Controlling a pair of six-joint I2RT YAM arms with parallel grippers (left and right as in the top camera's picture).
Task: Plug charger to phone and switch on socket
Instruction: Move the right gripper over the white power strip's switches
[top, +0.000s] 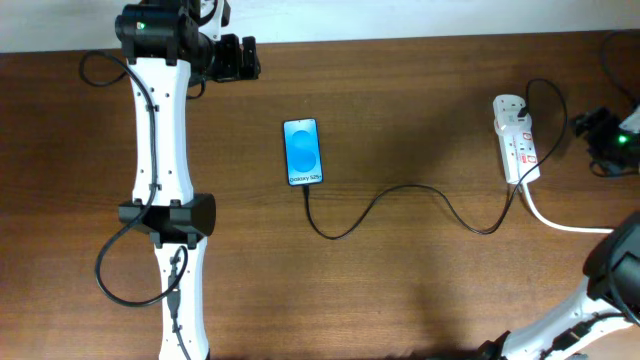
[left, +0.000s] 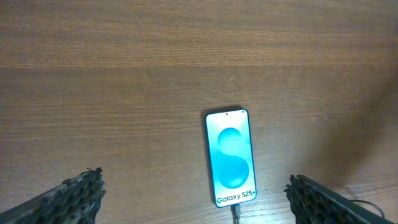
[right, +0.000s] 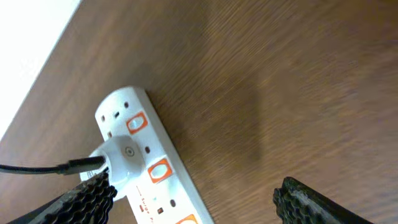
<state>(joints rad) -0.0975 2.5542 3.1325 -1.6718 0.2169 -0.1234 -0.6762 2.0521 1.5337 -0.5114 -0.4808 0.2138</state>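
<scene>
The phone (top: 303, 152) lies flat at mid-table, blue screen up. It also shows in the left wrist view (left: 231, 158). The charger cable (top: 400, 192) runs from the phone's near end, where its plug tip (left: 236, 213) meets the phone's edge, across to the socket (top: 517, 140). In the right wrist view the socket (right: 155, 171) has orange-red switches, and a white adapter (right: 124, 152) is plugged into it. My left gripper (left: 199, 199) is open and empty, above the table beyond and left of the phone. My right gripper (right: 193, 199) is open and empty, its left finger beside the adapter.
The socket's thick white cord (top: 560, 222) runs off to the right. The left arm (top: 160, 150) stretches along the table's left side. The right arm's base (top: 467, 358) is at the lower right. The table's far edge is near the socket.
</scene>
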